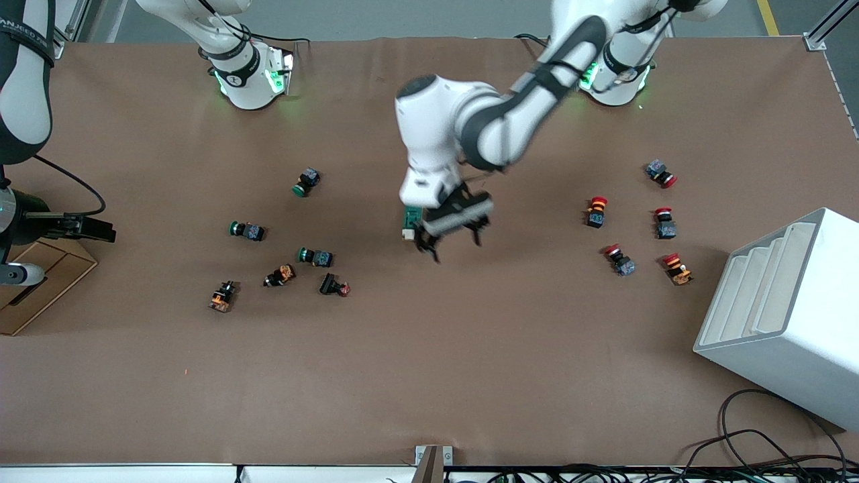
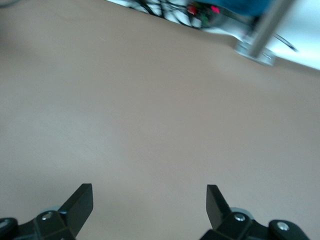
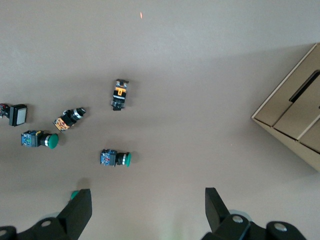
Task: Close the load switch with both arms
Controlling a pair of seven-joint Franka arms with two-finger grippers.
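Front view first. Load switch lying mid-table on the brown table mat, green body with its cream lever tab at the end nearer the front camera. Left gripper hanging over the mat just beside the load switch, on the side toward the left arm's end, fingers spread wide, nothing between them. Green push-buttons scattered well apart from the load switch toward the right arm's end; red push-buttons clustered well apart from it toward the left arm's end, with a white stepped bin past them at the table edge. Right arm waiting off toward its own end of the table, gripper showing here.

Left wrist view. Left gripper wide open, fingertips over bare mat, nothing gripped.

Right wrist view. Right gripper likewise parted and empty, hanging over the mat above a green push-button, with a cardboard box off to one side. Load switch not visible here.
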